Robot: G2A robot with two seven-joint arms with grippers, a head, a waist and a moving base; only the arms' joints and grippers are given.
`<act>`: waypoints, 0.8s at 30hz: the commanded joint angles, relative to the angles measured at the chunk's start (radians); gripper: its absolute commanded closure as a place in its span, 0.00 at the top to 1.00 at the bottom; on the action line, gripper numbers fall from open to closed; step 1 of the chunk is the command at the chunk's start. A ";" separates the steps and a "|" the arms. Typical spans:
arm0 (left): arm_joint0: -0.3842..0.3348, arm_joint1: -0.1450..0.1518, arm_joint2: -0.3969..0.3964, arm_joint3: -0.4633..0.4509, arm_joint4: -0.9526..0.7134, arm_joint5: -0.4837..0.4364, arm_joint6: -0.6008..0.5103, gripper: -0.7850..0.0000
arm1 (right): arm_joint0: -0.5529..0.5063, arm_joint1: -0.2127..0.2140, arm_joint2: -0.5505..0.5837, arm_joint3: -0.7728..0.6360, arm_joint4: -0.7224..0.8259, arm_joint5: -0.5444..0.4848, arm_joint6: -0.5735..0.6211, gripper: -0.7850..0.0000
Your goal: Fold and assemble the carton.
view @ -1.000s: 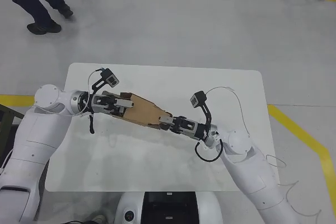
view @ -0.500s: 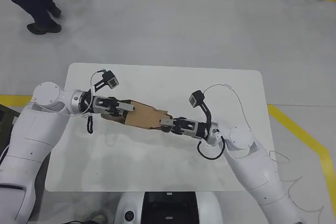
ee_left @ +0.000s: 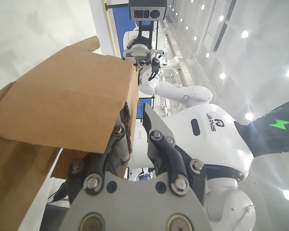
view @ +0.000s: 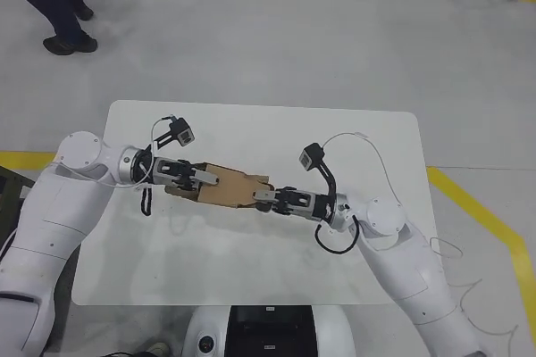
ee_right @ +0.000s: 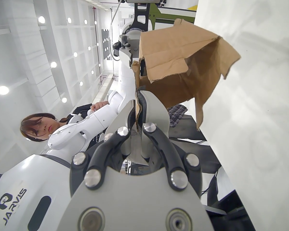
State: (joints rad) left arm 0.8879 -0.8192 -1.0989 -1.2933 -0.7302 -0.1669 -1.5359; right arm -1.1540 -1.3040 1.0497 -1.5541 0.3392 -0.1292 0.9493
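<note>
A brown cardboard carton point(view: 232, 185), partly opened, is held off the white table point(view: 250, 268) between my two arms. My left gripper point(view: 203, 178) is closing on its left end. In the left wrist view one finger is inside the carton point(ee_left: 62, 92) and the other finger point(ee_left: 150, 121) is just outside its wall, close together. My right gripper point(view: 263, 194) is shut on the edge of a flap at the right end. The right wrist view shows its pads point(ee_right: 147, 106) pinching the cardboard, with the carton point(ee_right: 183, 56) open beyond them and its flaps loose.
The table has bare room in front of and behind the carton. A thin white cable point(view: 375, 152) loops from the right arm over the table's right part. Grey floor with a yellow line point(view: 482, 205) surrounds the table.
The left gripper has moved down slightly. The left wrist has turned, and the carton looks narrower from above than a second ago.
</note>
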 commanded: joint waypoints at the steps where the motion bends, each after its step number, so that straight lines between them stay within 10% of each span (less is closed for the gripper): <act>1: -0.001 0.001 0.004 -0.001 -0.001 -0.001 0.000 0.07 | -0.001 0.001 -0.001 0.000 0.000 0.000 -0.002 0.00; 6: -0.001 0.003 0.018 -0.002 -0.004 -0.003 0.000 0.00 | -0.005 0.003 -0.002 -0.002 0.005 0.000 -0.012 0.00; 7: -0.001 0.004 0.020 -0.002 -0.005 -0.003 0.000 0.00 | -0.006 0.003 -0.002 -0.003 0.006 -0.001 -0.016 0.24; 8: -0.001 0.005 0.021 -0.001 -0.006 -0.004 0.000 0.00 | -0.007 0.003 -0.003 -0.004 0.004 -0.001 -0.018 0.86; 9: -0.001 0.006 0.023 0.000 -0.007 -0.006 0.000 0.00 | -0.007 0.004 -0.005 -0.006 -0.003 -0.003 -0.016 1.00; 24: -0.001 0.014 0.025 0.024 0.036 -0.037 0.002 0.00 | -0.035 0.001 -0.024 -0.071 0.029 -0.061 -0.098 1.00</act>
State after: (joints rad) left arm 0.8863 -0.8047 -1.0733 -1.2699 -0.6968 -0.2015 -1.5357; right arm -1.1877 -1.3022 1.0261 -1.6214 0.3618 -0.1884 0.8562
